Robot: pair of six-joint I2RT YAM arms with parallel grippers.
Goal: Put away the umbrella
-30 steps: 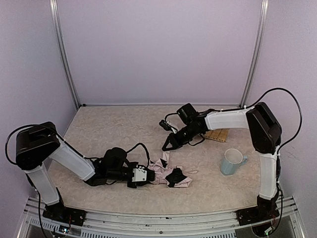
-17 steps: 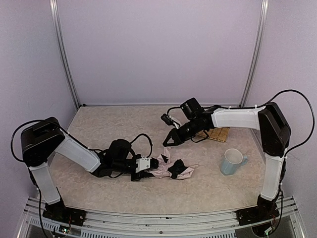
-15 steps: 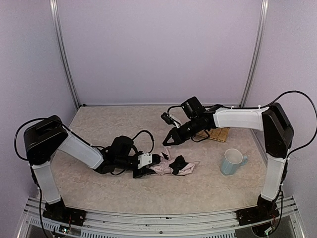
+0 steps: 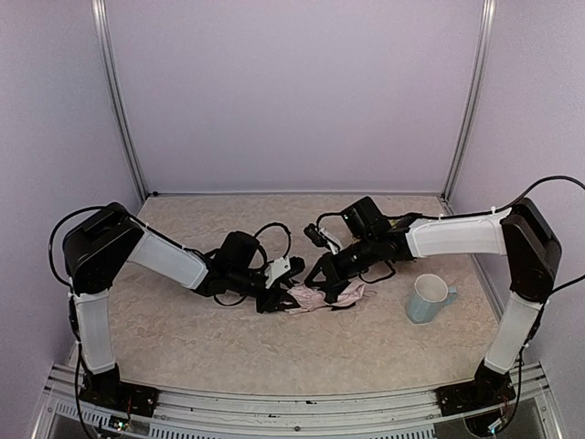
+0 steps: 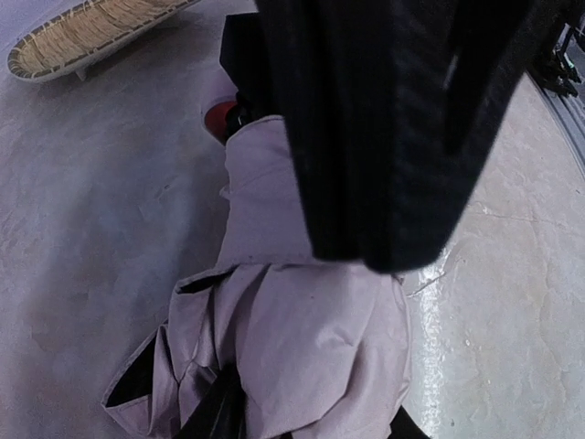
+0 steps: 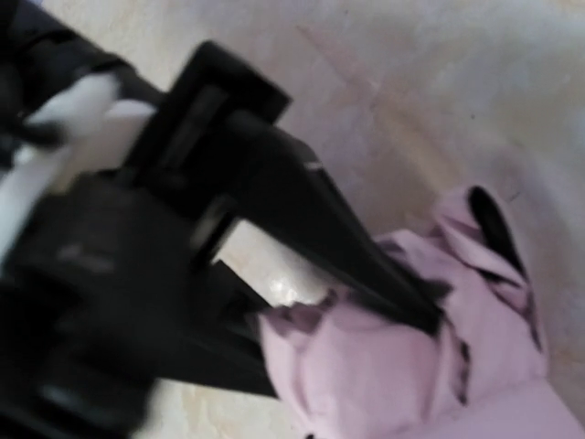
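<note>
The umbrella (image 4: 322, 295) lies as a crumpled pale pink bundle with black lining on the table's middle. My left gripper (image 4: 280, 299) is shut on its left end. In the left wrist view the pink fabric (image 5: 302, 338) bulges out between my two fingers at the bottom edge. My right gripper (image 4: 316, 275) is shut, its pointed tip hovering above the umbrella. It fills the upper part of the left wrist view as a big black shape (image 5: 393, 137). The blurred right wrist view shows a dark finger (image 6: 302, 210) of the left gripper against the pink fabric (image 6: 411, 384).
A pale blue mug (image 4: 426, 298) stands upright to the right of the umbrella. The woven bamboo tray (image 5: 91, 27) lies beyond the umbrella; in the top view my right forearm (image 4: 448, 236) covers it. Black cables loop near both wrists.
My left arm has reached out and dragged the umbrella away from the near edge, up and to the right. My right gripper, still shut, has risen a little and moved toward it.
</note>
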